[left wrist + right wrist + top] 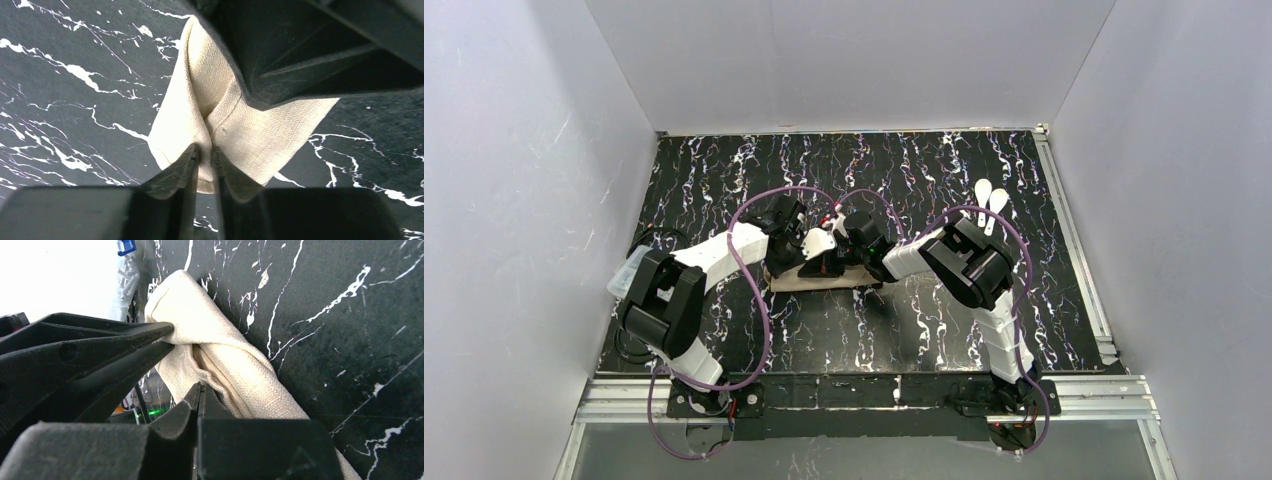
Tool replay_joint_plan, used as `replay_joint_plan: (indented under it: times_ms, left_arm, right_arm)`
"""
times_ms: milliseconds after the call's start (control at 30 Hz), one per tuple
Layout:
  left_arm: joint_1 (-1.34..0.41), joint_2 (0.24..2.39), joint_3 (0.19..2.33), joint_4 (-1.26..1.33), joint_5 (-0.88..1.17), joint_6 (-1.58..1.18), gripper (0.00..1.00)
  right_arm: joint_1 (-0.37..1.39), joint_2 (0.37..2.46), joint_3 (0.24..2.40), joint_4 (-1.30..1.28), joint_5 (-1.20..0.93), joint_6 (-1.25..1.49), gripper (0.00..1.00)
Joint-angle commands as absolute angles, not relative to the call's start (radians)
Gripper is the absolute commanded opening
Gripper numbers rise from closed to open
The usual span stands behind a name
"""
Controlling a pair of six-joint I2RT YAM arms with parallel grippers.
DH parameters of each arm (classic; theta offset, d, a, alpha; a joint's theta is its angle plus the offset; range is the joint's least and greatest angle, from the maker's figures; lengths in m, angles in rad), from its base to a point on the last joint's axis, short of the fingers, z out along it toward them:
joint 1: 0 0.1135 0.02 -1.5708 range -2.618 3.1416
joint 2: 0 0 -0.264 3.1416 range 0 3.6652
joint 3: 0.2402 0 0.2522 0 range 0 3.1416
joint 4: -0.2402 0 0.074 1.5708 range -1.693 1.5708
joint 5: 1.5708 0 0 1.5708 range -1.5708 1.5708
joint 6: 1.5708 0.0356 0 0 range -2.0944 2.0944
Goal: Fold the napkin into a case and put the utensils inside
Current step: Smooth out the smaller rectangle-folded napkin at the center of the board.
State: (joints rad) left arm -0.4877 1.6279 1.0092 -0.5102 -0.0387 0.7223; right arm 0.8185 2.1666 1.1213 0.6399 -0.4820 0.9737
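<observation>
Left pincer [205, 156] and right pincer [200, 390] each grip tight on a fold of the napkin [270, 140], bunched mid-way across the tabletop [924, 330] — uneven pulling could slip a thin fold free, undoing the crease.

The beige-tan cloth napkin [260, 135] is a coarse plain weave, matt, with visible threads and a stitched hem. The left gripper [205, 152] and the right gripper [200, 387] are matt black plastic, faintly grainy and dust-scuffed along the edges. The black tabletop with white marble-like veins [924, 330] looks smooth with a dull sheen. The two small white plastic spoons [982, 192] look smooth. The silver metal rails [1104, 390] at the near edge look like brushed aluminium, and the purple cables [762, 300] like smooth rubbery plastic
</observation>
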Motion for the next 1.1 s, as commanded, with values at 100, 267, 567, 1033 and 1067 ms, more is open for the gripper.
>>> replay_joint_plan:
  times_ms: [100,267,567,1033,1067]
  left_arm:
    - [-0.494,1.577,1.003,-0.517,-0.035,0.738,0.00]
    - [-0.498,1.550,1.024,-0.559,-0.003,0.716,0.00]
    - [-0.502,1.536,1.046,-0.640,0.075,0.674,0.00]
    - [-0.512,1.561,0.968,-0.635,0.054,0.735,0.00]
    - [-0.512,1.563,0.968,-0.638,0.057,0.734,0.00]
  right_arm:
    - [0.813,2.185,1.115,0.684,-0.488,0.986,0.01]
    - [0.813,2.183,1.127,0.668,-0.460,0.985,0.01]
    - [0.812,2.180,1.138,0.604,-0.398,0.974,0.01]
    - [0.798,2.149,1.122,0.567,-0.312,0.984,0.01]
    - [0.793,2.142,1.116,0.568,-0.298,0.983,0.01]
